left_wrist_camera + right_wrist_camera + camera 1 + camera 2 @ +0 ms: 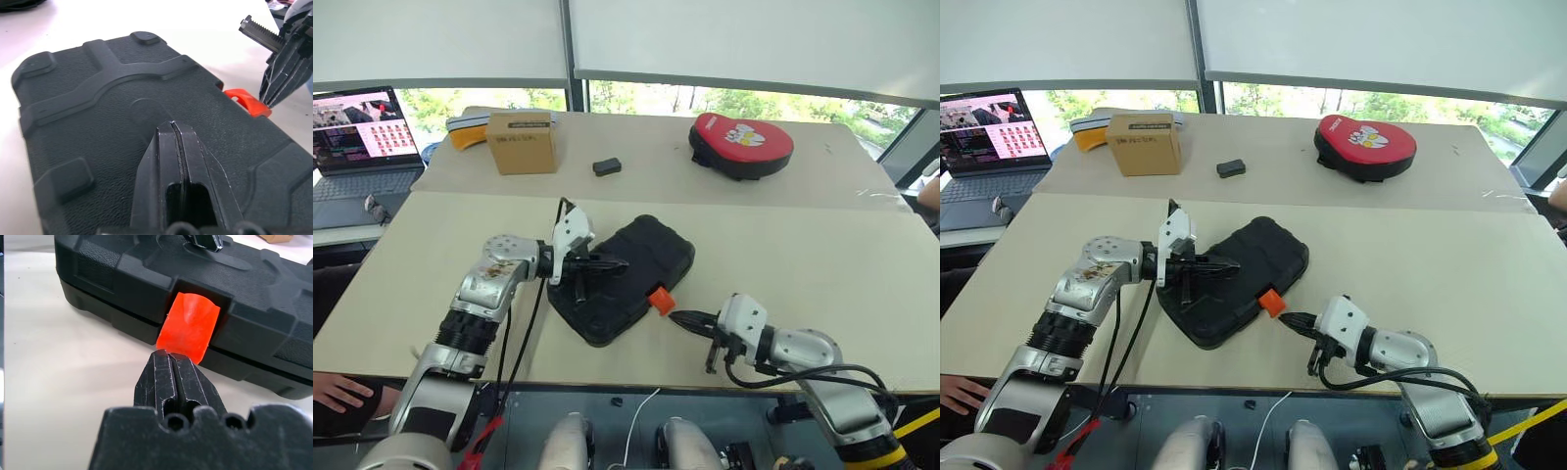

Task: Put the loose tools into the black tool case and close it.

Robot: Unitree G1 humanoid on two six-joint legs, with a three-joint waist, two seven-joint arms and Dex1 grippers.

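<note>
Looking through the head views, we find the black tool case (625, 278) lying closed on the worktop (822, 245), our left gripper (607, 264) over its lid with fingers pressed together and empty, our right gripper (683, 316) just beside the orange latch (660, 300), also pinched shut on nothing; no loose tools lie about, so we judge them packed. From the left wrist, the textured lid looks rigid and ribbed, good for pressing, poor for pinching. From the right wrist, the latch stands out from its recess, our fingertips at its edge; we judge it a stiff snap tab, best pushed flat against the case
</note>
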